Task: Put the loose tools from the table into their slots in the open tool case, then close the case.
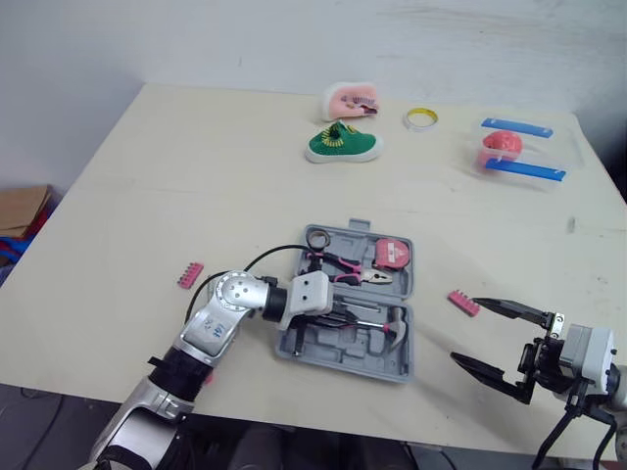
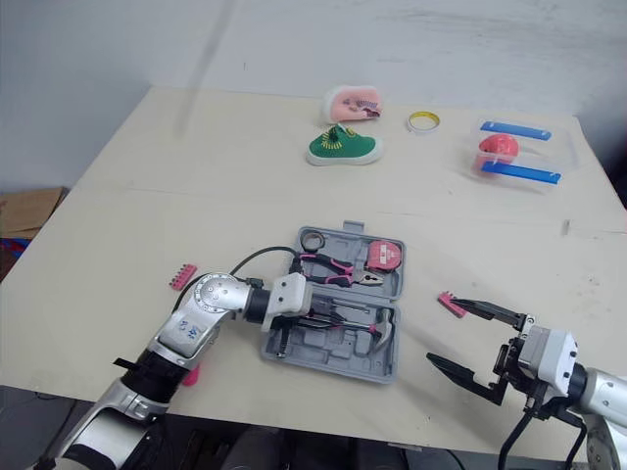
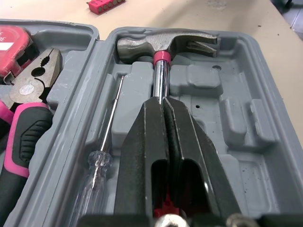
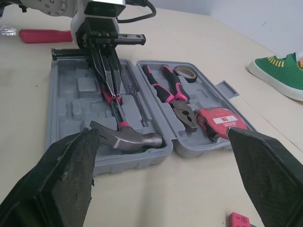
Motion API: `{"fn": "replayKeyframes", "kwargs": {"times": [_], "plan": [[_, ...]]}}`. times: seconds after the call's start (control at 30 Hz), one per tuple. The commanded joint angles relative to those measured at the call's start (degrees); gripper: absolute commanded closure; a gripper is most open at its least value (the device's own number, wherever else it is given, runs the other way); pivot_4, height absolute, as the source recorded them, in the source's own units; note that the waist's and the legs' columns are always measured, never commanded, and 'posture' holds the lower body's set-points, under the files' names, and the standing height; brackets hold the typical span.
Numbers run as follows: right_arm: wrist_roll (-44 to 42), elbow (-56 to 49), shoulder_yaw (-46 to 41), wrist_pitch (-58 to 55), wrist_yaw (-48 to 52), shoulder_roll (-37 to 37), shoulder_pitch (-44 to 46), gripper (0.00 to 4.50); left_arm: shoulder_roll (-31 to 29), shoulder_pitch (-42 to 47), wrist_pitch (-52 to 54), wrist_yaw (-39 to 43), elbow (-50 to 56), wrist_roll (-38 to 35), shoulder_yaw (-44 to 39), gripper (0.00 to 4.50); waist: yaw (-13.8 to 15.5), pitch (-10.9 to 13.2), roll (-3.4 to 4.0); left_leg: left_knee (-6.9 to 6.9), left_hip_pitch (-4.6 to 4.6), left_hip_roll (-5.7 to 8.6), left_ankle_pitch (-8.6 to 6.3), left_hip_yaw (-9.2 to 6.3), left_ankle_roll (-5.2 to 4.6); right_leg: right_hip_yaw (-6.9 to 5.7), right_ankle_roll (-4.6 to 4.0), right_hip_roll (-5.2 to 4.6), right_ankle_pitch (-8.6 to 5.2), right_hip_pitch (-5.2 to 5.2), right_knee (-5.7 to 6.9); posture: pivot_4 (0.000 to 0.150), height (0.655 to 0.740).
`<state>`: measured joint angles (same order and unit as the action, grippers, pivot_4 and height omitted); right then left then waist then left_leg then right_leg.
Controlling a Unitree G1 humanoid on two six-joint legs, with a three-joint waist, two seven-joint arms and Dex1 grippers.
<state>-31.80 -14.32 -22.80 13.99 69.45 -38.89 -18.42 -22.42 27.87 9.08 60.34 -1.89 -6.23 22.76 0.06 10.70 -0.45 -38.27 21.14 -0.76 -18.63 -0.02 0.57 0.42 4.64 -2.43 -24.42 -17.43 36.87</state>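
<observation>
Pale tabletop against a white wall carries everything. Nearest, at 5 o'clock, the right gripper hangs with its fingers spread wide and nothing between them. A pink bit strip lies just beside its far fingertip, long axis about 10 to 4 o'clock, so that arm is much the nearer one for it. At 6 o'clock the grey case lies open, hinge running roughly 9 to 3. The left gripper reaches in from 9 o'clock, fingers shut and pressing down on the steel shaft of the hammer. The hammer lies in the near half along its moulded slot, long axis 9 to 3, head at the 3 o'clock end, straight ahead of the fingers and in line with them. It looks seated or nearly so, so the coming move is probably to lift clear. A clear screwdriver lies parallel between hammer and hinge. The far half holds pliers and a tape measure. A second strip lies well apart at 9 o'clock of the case, axis about 1 to 7, and a pink handle lies by the left forearm. Farthest are two shoes, a tape ring and a clear box.
</observation>
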Motion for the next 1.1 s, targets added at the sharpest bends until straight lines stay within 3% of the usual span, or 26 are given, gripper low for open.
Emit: {"fn": "replayKeyframes", "kwargs": {"times": [0.03,0.2,0.27,0.33,0.47,0.7,0.77,1.0,1.1], "plan": [[-0.17,-0.56,-0.5,1.39,-0.16,0.29,-0.2,0.0,-0.61,-1.1,4.21,-2.19,-3.7,5.19,3.41,4.47,0.15,-0.17,0.03,-0.01,-0.03,0.0,0.0,0.0,0.0,0.0,0.0,0.0,0.0,0.03,0.0,0.15,0.74],[-0.08,-0.34,-0.29,1.41,-0.16,0.26,0.12,0.0,-0.43,-0.97,3.79,-2.49,-5.0,6.61,6.0,4.47,0.27,-0.64,0.12,0.02,-0.32,0.01,-0.01,-0.01,-0.02,0.0,0.01,-0.02,0.0,0.36,-0.11,0.15,0.74],[-0.15,-0.34,-0.32,1.46,-0.23,0.21,0.15,0.0,-0.68,-1.28,3.46,-2.23,-4.91,7.19,6.87,4.47,0.21,-0.71,0.14,0.25,-1.0,0.02,-0.08,-0.02,-0.12,-0.01,0.01,-0.04,0.0,1.08,-0.46,0.15,0.74],[-0.16,-0.28,-0.42,1.57,-0.13,0.11,0.0,0.0,-1.23,-1.5,3.21,-2.83,-6.57,9.22,8.2,4.47,0.2,-0.77,0.21,0.27,-1.06,0.02,-0.11,-0.05,-0.16,-0.02,0.01,-0.05,0.01,1.22,-0.58,0.15,0.74],[-0.28,-0.5,-0.81,1.56,-0.05,0.02,-0.64,0.0,-0.03,-0.79,12.23,-7.23,-11.1,11.17,8.31,4.47,0.43,-1.0,0.39,0.31,-1.1,0.02,-0.19,-0.15,-0.22,-0.12,0.08,-0.08,0.05,1.81,-0.98,0.15,0.74],[-0.39,-1.07,-1.05,1.33,-0.46,-0.04,-1.18,0.0,-1.29,-0.27,7.08,-5.09,-12.96,12.29,10.99,4.47,0.38,-1.55,0.34,0.45,-2.02,0.05,-0.69,-0.17,-0.62,-0.11,0.1,-0.22,0.06,2.86,-1.48,0.15,0.74],[-0.4,-1.14,-1.01,1.33,-0.51,-0.01,-1.27,0.0,-0.41,0.24,6.96,-5.43,-13.18,10.14,9.1,4.47,0.16,-1.8,0.54,0.5,-2.02,0.05,-0.72,-0.17,-0.64,-0.12,0.09,-0.26,0.05,2.88,-1.57,0.15,0.74],[-0.87,0.01,-2.1,1.54,-0.13,-0.62,-0.98,0.0,3.7,1.51,-12.97,1.05,-5.02,-5.42,-2.72,4.47,-0.15,-1.31,0.87,0.77,-1.86,0.05,-0.66,-0.16,-0.59,-0.15,0.02,-0.33,0.04,2.36,-1.58,0.15,0.74],[-1.01,0.99,-3.03,1.71,0.24,-1.03,-1.04,0.0,3.5,2.7,-13.11,2.03,-2.8,-9.38,-7.13,4.47,0.05,-1.21,0.8,0.38,-0.3,0.04,-0.2,-0.25,-0.14,-0.28,0.05,-0.11,0.07,0.73,-1.12,0.15,0.74]]}}
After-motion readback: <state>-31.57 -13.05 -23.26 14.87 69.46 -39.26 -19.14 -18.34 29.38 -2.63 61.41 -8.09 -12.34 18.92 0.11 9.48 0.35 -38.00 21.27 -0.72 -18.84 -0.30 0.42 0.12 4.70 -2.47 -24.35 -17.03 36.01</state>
